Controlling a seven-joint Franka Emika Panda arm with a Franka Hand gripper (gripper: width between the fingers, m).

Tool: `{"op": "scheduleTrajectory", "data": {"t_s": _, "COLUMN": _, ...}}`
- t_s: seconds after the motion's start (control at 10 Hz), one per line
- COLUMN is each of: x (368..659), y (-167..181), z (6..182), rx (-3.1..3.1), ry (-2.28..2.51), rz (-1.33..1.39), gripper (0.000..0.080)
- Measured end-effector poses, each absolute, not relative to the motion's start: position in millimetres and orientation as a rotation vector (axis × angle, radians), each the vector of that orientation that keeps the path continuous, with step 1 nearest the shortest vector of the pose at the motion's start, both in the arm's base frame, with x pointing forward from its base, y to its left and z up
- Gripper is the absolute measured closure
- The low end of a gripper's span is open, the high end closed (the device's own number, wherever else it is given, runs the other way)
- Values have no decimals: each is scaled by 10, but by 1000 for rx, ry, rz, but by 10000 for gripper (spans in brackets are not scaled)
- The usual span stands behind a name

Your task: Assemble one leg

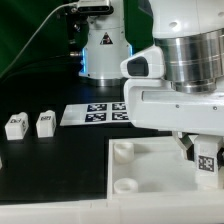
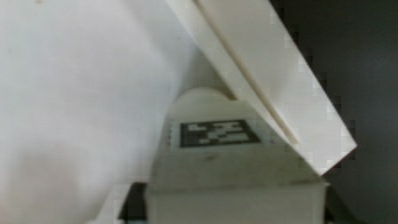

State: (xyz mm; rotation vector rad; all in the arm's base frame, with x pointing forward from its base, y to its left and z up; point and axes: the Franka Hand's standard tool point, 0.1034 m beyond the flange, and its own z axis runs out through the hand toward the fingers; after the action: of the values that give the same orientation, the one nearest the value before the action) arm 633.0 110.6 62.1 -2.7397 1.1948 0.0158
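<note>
My gripper (image 1: 201, 149) is shut on a leg (image 1: 206, 164), a small white post with a black-and-white tag. It holds the leg upright over the far right part of the large white square panel (image 1: 155, 172), close above or on its surface; I cannot tell which. In the wrist view the held leg (image 2: 217, 140) fills the middle between the gripper (image 2: 222, 208) fingers, with the panel (image 2: 71, 100) beside it and its raised edge (image 2: 267, 70) running diagonally past. Two more legs (image 1: 14, 125) (image 1: 44, 123) stand at the exterior view's left.
The marker board (image 1: 93, 113) lies behind the panel. A white device with a cable (image 1: 104, 45) stands at the back. The panel has round sockets (image 1: 122, 150) (image 1: 127, 186) at its left corners. The table is black.
</note>
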Motion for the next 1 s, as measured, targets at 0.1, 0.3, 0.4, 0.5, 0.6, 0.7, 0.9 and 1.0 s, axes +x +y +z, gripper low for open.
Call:
{"op": "scheduleTrajectory", "data": {"t_s": 0.1, "x": 6347, "y": 1086, "z": 622, "rx": -2600, "ry": 1463, "rz": 56, "gripper": 509}}
{"op": "scheduleTrajectory", "data": {"t_s": 0.3, "x": 6337, "y": 1087, "z": 618, "rx": -2217, "ry": 2024, "rz": 146, "gripper": 509}}
{"op": "scheduleTrajectory", "data": {"t_s": 0.4, "x": 6337, "y": 1101, "z": 617, "rx": -1970, "ry": 2282, "rz": 163, "gripper": 509}}
{"op": "scheduleTrajectory", "data": {"t_s": 0.5, "x": 6333, "y": 1101, "z": 623, "rx": -1822, "ry": 2412, "rz": 169, "gripper": 508}}
{"op": "scheduleTrajectory", "data": {"t_s": 0.6, "x": 6331, "y": 1099, "z": 624, "rx": -1732, "ry": 2475, "rz": 182, "gripper": 508}}
{"op": "scheduleTrajectory", "data": {"t_s": 0.7, "x": 6329, "y": 1098, "z": 625, "rx": -1703, "ry": 2498, "rz": 184, "gripper": 508}}
{"op": "scheduleTrajectory", "data": {"t_s": 0.9, "x": 6322, "y": 1103, "z": 614, "rx": -1720, "ry": 2488, "rz": 186, "gripper": 353}}
{"op": "scheduleTrajectory", "data": {"t_s": 1.0, "x": 6324, "y": 1108, "z": 612, "rx": -1804, "ry": 2421, "rz": 175, "gripper": 353}}
